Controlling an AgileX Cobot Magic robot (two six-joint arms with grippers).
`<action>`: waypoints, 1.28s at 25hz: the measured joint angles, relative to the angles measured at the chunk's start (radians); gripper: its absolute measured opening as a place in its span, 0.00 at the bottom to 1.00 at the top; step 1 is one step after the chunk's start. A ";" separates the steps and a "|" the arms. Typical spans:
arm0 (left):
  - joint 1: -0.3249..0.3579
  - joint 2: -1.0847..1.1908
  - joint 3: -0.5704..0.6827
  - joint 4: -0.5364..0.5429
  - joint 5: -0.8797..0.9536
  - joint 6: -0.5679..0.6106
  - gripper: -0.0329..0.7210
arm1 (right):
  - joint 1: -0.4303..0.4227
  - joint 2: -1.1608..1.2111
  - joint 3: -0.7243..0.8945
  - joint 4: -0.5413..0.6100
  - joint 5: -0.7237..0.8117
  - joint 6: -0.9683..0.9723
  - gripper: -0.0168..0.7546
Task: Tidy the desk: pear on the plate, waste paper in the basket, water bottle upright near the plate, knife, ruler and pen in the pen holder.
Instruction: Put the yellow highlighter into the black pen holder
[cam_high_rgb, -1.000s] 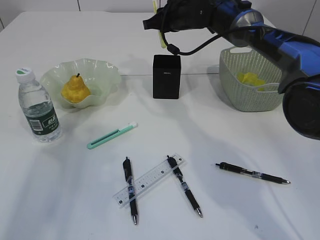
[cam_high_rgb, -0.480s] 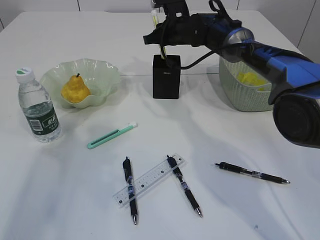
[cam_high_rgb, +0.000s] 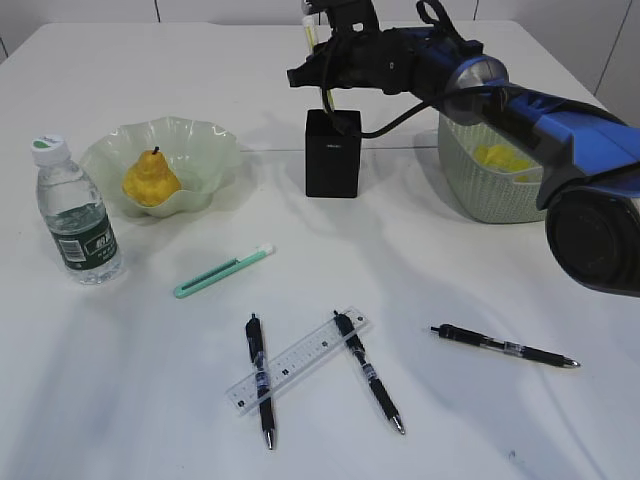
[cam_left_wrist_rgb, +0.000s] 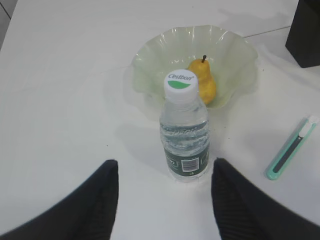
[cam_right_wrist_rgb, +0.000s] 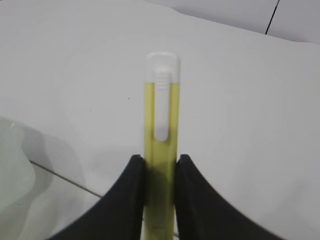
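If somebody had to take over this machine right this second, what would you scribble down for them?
Right gripper: shut on a yellow knife, over the pen holder.
Left gripper: open, empty, near the water bottle.
Done: pear on plate, bottle upright beside it, waste paper in basket.
Left: release the yellow knife; green knife, ruler, three pens on desk.

pear (cam_high_rgb: 151, 178) sat in plate (cam_high_rgb: 205, 150) | water bottle (cam_high_rgb: 78, 214) stood left of it | pen holder (cam_high_rgb: 332, 153) was between plate and basket (cam_high_rgb: 500, 195) | ruler (cam_high_rgb: 298, 360) lay across two pens up front
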 joint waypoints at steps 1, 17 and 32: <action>0.000 0.000 0.000 0.000 0.000 0.000 0.60 | 0.000 0.000 0.000 0.000 0.003 0.000 0.18; 0.000 0.000 0.000 0.000 0.000 0.000 0.59 | 0.000 0.013 0.000 -0.008 -0.047 0.000 0.18; 0.000 0.000 0.000 0.000 0.000 0.000 0.59 | 0.000 0.013 0.027 -0.008 -0.090 -0.002 0.18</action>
